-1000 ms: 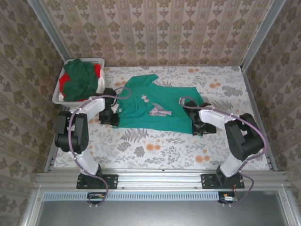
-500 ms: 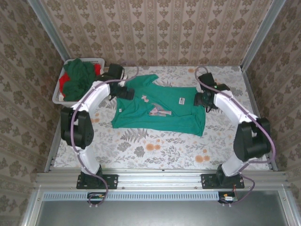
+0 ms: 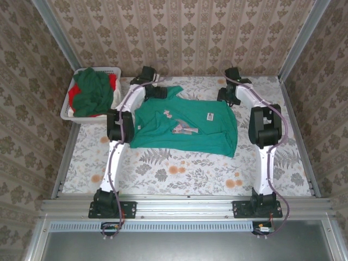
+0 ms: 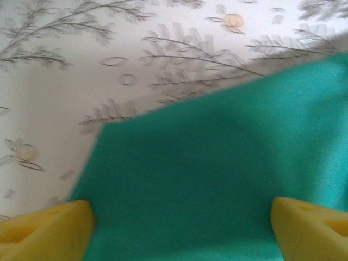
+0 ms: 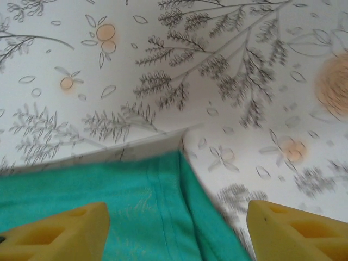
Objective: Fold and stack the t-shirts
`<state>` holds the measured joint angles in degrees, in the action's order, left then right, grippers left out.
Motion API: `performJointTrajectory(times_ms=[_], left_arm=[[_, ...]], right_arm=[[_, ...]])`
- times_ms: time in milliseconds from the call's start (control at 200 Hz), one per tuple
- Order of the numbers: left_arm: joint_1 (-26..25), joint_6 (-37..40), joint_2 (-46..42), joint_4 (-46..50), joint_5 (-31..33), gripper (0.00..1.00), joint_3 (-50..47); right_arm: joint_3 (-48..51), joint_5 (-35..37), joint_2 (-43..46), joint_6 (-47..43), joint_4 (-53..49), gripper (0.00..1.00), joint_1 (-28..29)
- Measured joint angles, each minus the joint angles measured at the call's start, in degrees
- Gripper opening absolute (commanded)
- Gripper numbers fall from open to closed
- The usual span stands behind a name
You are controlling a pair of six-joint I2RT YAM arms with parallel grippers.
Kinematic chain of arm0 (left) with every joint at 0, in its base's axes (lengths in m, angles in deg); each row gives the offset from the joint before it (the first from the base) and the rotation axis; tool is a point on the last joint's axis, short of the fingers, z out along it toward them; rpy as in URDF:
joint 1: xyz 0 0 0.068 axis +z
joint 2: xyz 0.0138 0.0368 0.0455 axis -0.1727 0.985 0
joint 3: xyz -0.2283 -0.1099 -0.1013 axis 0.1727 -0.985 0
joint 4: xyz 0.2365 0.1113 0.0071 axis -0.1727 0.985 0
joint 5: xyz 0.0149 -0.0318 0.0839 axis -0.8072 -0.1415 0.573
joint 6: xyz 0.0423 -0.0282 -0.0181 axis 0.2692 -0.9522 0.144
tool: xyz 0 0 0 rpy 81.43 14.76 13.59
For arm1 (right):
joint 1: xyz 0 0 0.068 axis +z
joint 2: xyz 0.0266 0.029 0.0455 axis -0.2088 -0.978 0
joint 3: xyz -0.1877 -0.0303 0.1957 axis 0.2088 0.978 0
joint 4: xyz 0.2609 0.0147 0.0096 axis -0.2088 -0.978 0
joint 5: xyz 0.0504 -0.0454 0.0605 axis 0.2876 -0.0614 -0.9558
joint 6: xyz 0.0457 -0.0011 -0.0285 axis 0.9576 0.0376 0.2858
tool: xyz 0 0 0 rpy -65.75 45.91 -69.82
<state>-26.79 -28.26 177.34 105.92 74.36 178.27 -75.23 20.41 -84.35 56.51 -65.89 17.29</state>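
A teal-green t-shirt [image 3: 187,128] with a pink-grey chest print and a white label lies spread flat on the floral table [image 3: 179,174]. My left gripper [image 3: 159,92] hovers at the shirt's far left sleeve. In the left wrist view it [image 4: 182,234] is open, its yellow fingertips [image 4: 46,231] wide apart over the teal cloth [image 4: 190,174]. My right gripper [image 3: 223,97] is at the shirt's far right corner. It [image 5: 176,234] is open too, with the hemmed teal corner [image 5: 163,201] lying between its fingertips [image 5: 299,228], not pinched.
A white slatted basket [image 3: 66,112] stands at the far left corner, holding a dark green t-shirt [image 3: 92,89] and a red one [image 3: 113,81]. Patterned walls close in on three sides. Bare tablecloth lies in front of the shirt.
Both arms have swung from the shirt's near edge out to its far edge. The left gripper has opened. The shirt still lies as it did, with its near corners let go.
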Motion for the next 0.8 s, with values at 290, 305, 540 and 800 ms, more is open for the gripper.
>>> performJointTrajectory(times_ms=[290,305,540,800], left_arm=[[3.0,-1.7,0.0,0.8,-6.9,0.53,1.6],[3.1,-1.2,0.0,0.9,-7.4,0.51,1.6],[3.7,0.6,0.0,2.5,-15.0,0.32,1.5],[3.7,4.6,0.0,4.7,-16.7,0.48,1.3]], right_arm=[[-11.1,-5.2,-9.2,0.3,-6.8,0.61,-1.0],[-11.2,-5.3,-9.4,0.4,-7.2,0.61,-1.0],[-11.9,-8.0,-9.6,1.0,-8.8,0.32,-1.7],[-11.9,-10.3,-9.5,1.6,-9.4,0.10,-1.7]])
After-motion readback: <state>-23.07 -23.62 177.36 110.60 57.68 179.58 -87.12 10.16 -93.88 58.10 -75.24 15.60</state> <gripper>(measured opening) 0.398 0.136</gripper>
